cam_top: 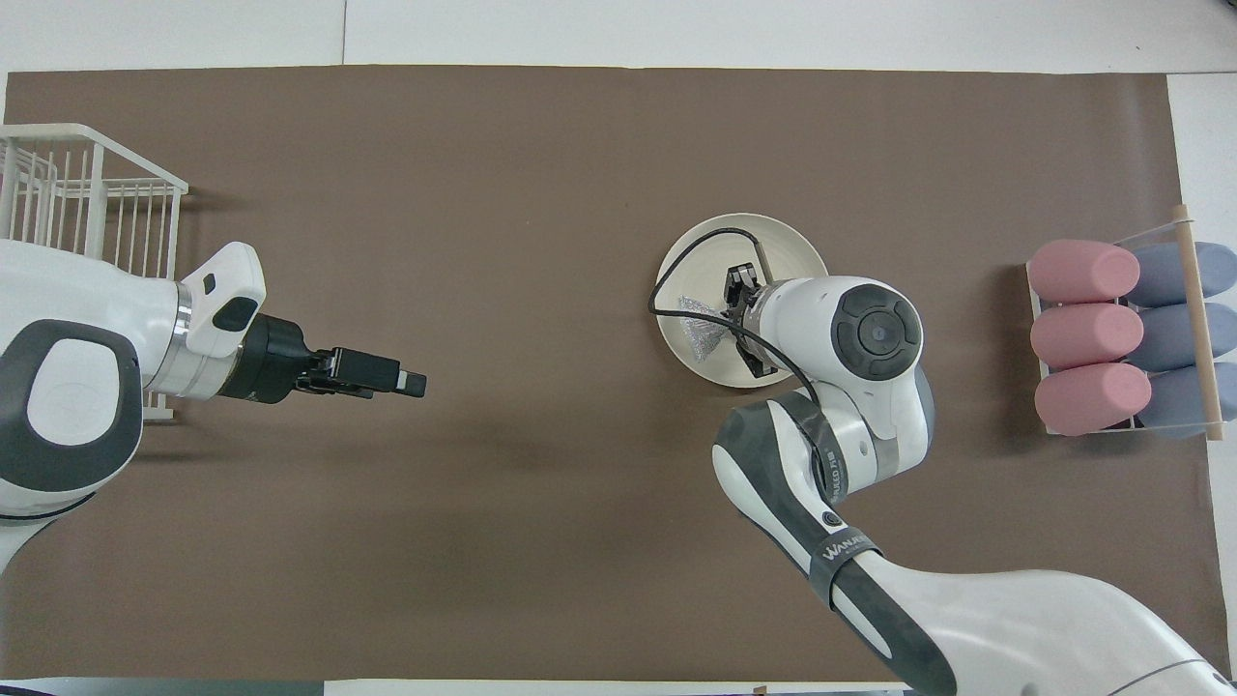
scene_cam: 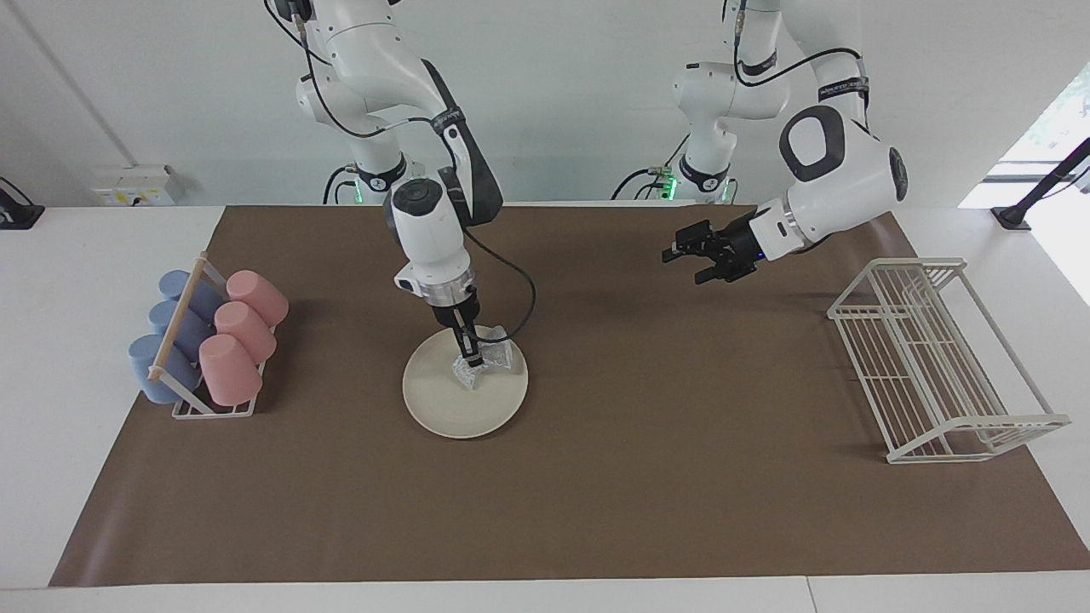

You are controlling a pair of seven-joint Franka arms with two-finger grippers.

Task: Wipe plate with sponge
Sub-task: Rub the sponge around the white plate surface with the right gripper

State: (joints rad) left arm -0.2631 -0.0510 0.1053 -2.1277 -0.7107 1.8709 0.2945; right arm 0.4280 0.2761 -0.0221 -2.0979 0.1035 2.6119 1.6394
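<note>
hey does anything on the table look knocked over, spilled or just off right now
Nothing stands out. The plate lies flat on the brown mat; the right gripper presses the sponge onto it. The cups lie in their rack by design. The wire rack stands upright.

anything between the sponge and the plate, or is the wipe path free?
Nothing visible in the way. The right pincer holds the sponge right down on the plate, whose surface is otherwise bare. The left pincer waits open over the mat, apart from it.

White table [scene_cam: 85, 255] under brown mat [scene_cam: 647, 502]: plate [scene_cam: 451, 409], cup rack [scene_cam: 183, 400], wire rack [scene_cam: 937, 366]
</note>
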